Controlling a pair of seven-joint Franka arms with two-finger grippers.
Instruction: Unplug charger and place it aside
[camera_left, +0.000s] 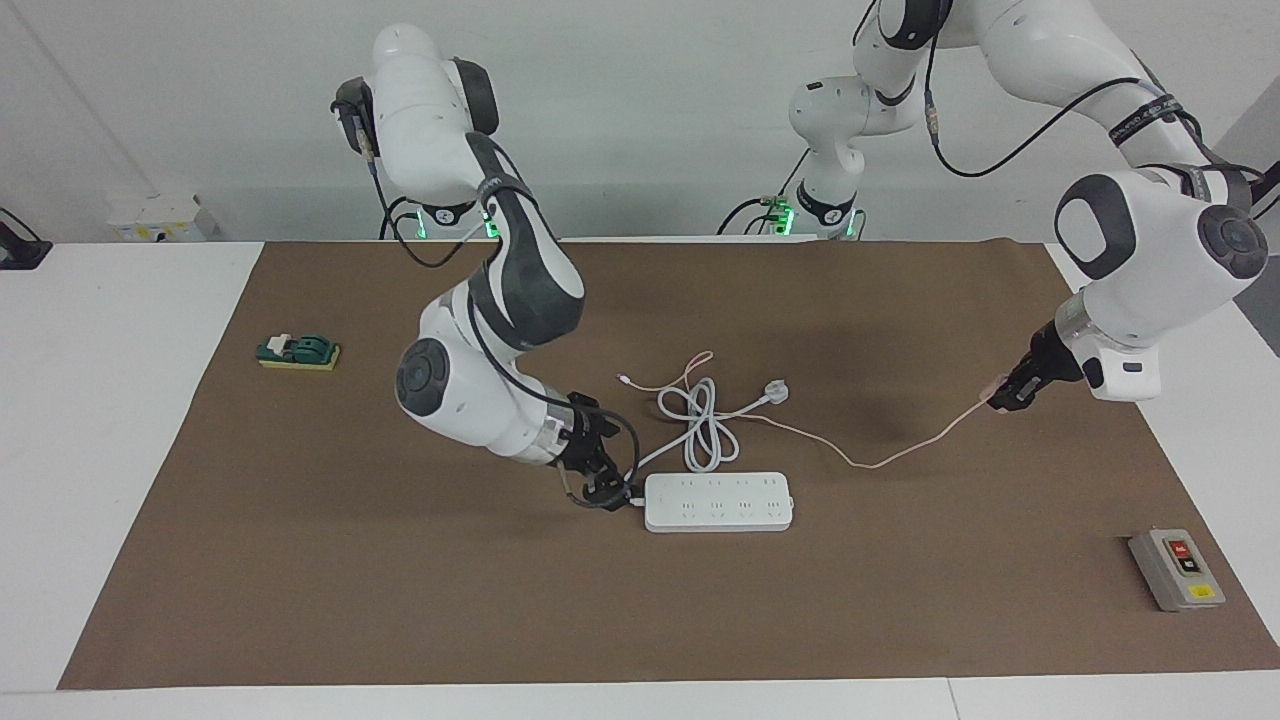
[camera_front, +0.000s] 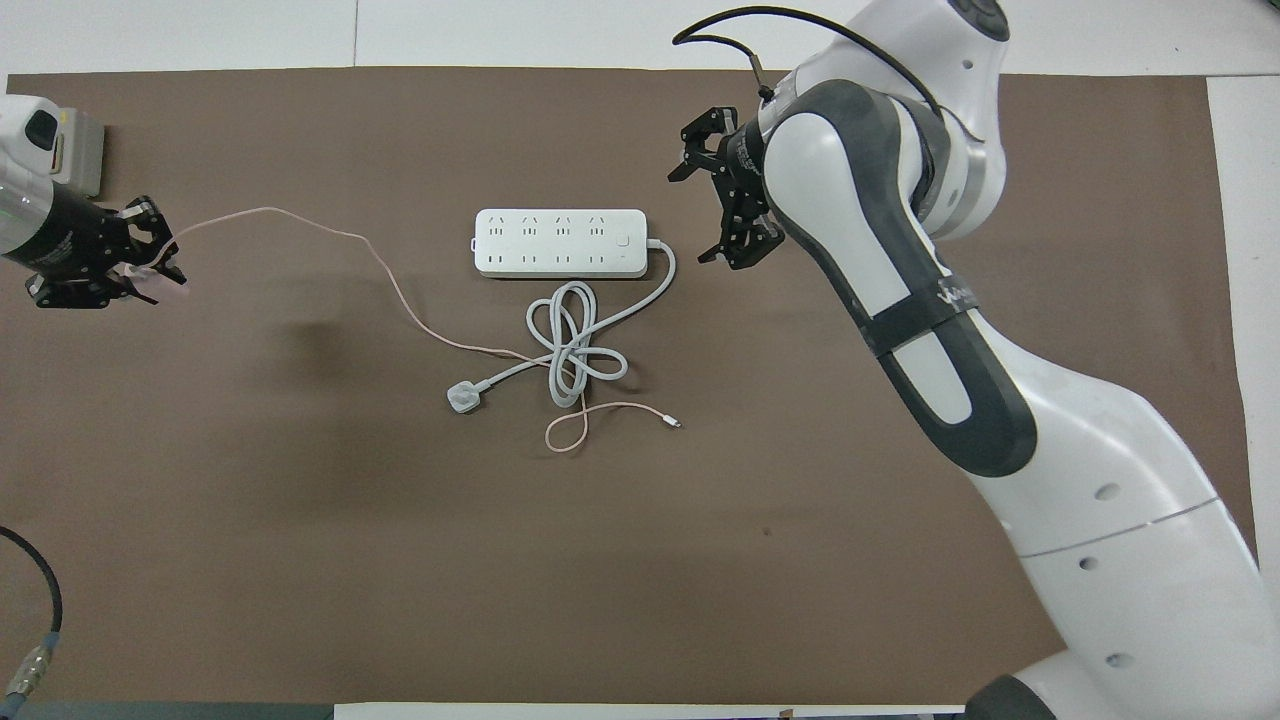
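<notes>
Overhead view shows L gripper (camera_front: 140, 262) fingers clamped on the charger (camera_front: 165, 291), mid-left of frame; facing view only shows a pink tip (camera_left: 992, 388) poking out of that gripper (camera_left: 1010, 392) at mid-right, held up off the mat (camera_left: 400, 620). Facing view also shows the full switch box (camera_left: 1176, 569) lower right; overhead has it half hidden by the L wrist, upper left.

Charger: small pale-pink cube, out of the strip (camera_front: 561, 243), thin pink cable (camera_front: 380, 275) running from it down across the mat, through the white cord (camera_front: 575, 345) coils to its loose end at frame centre. Strip lies flat centre frame, sockets bare.

R gripper (camera_left: 598, 490): fingers spread wide, holding nothing, well above the mat just beside the strip's cord end, not touching it as far as I can tell. Overhead puts it (camera_front: 722, 205) upper centre-right.

Green block (camera_left: 298, 352) at mid-left in facing view.
</notes>
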